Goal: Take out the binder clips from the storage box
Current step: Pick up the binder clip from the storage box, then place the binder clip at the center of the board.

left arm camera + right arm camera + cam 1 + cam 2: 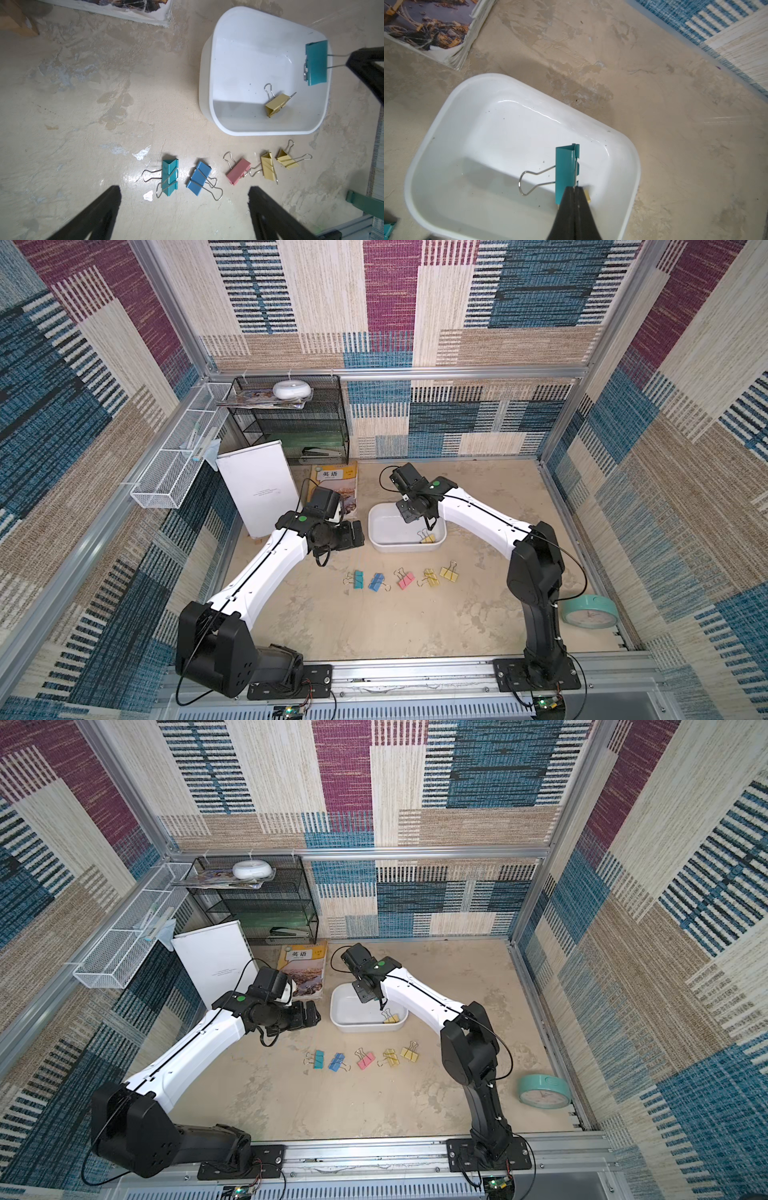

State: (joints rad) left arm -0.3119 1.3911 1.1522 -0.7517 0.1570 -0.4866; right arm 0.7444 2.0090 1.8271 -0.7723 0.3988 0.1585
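Teal clip [565,170] hangs over the box [452,116], its wire handle pinched between the tightly pressed fingers of the right gripper [574,187]. One yellow clip [277,104] lies inside the box near a wall. A row of clips [239,171], five in all, lies on the table [83,104] just outside the box. Left gripper [184,188] hovers beside the box, jaws spread wide, holding nothing.

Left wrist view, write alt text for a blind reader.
The right pincer holds a teal clip by its wire handle over a white tub with one yellow clip inside. On the table lie five clips in a row: teal, blue, pink, two yellow. The left pincer is open.
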